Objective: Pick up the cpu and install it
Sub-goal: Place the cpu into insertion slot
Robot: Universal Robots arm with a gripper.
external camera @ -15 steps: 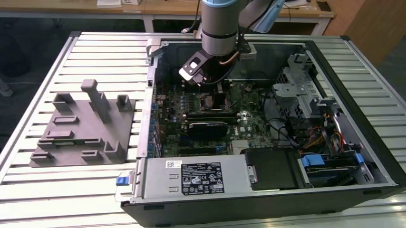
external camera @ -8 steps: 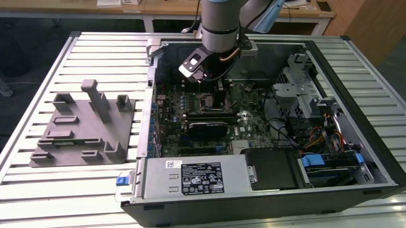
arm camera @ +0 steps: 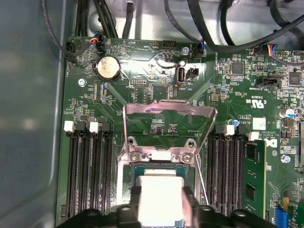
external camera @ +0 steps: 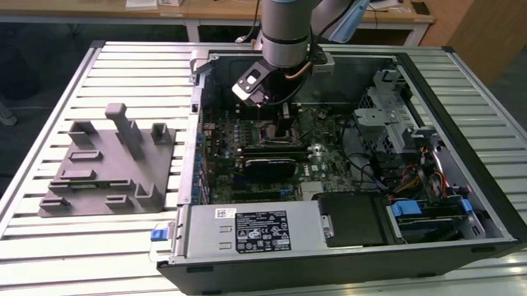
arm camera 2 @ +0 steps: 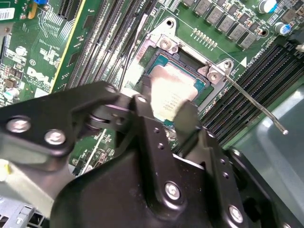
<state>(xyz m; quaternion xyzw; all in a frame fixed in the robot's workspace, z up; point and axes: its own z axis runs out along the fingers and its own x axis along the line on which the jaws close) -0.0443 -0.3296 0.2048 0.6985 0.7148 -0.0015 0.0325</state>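
Slatted metal table (external camera: 123,68) carries an open computer case (external camera: 492,203). A grey plastic fixture (external camera: 107,166) with upright posts stands beside it on the exterior view's left. The arm reaches down into the case, with the gripper (external camera: 280,114) low over the motherboard (arm camera: 142,85).

In both wrist views the cpu (arm camera: 160,197) (arm camera 2: 173,90), silvery top plate up, sits within the socket frame. The gripper (arm camera: 161,203) (arm camera 2: 166,102) straddles it. One finger (arm camera: 135,204) presses one edge and the other finger (arm camera: 188,205) presses the opposite edge, so the jaws are closed against the chip.

I cannot tell whether it is fully seated. The socket's load plate (arm camera: 168,121) is swung open and lies back over the board. The retention lever (arm camera 2: 251,102) is raised clear of the socket. Memory slots (arm camera: 90,175) flank the socket on both sides.
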